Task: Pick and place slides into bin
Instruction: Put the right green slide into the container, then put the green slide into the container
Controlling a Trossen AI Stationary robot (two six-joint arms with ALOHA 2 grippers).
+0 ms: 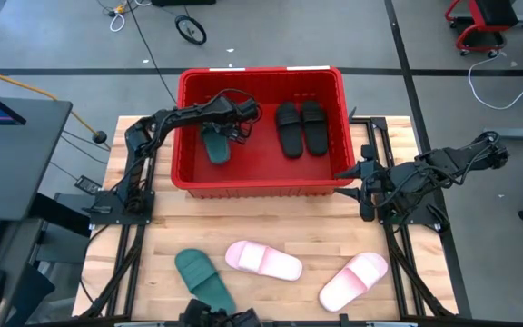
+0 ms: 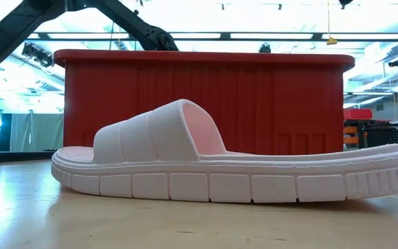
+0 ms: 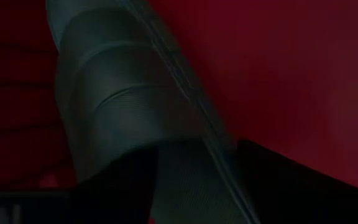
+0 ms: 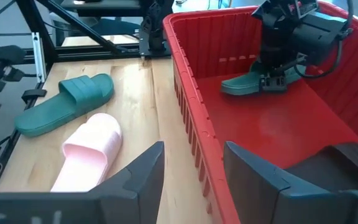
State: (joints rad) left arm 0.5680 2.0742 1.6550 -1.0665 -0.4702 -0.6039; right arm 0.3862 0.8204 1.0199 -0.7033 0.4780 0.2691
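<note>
Left gripper (image 1: 231, 128) is inside the bin (image 1: 260, 184), upper centre of the high view, fingers part open around a dark green slide (image 1: 215, 145) in the bin's left half. Two black slides (image 1: 300, 127) lie side by side in its right half. Right gripper (image 1: 350, 173) waits just off the bin's right rim, fingers spread, holding nothing; the other green slide (image 1: 203, 278) and two pink slides (image 1: 263, 261) lie along the lower table (image 1: 152, 236).

I see the red bin (image 1: 261, 186) at the table's far side — ribbed walls, thick rim. Inside, two black slides (image 1: 300, 127) lie side by side at the right, one green slide (image 1: 216, 145) at the left. On the table sit another green slide (image 1: 203, 279) and two pink slides (image 1: 263, 261) (image 1: 353, 280) — all upright.
</note>
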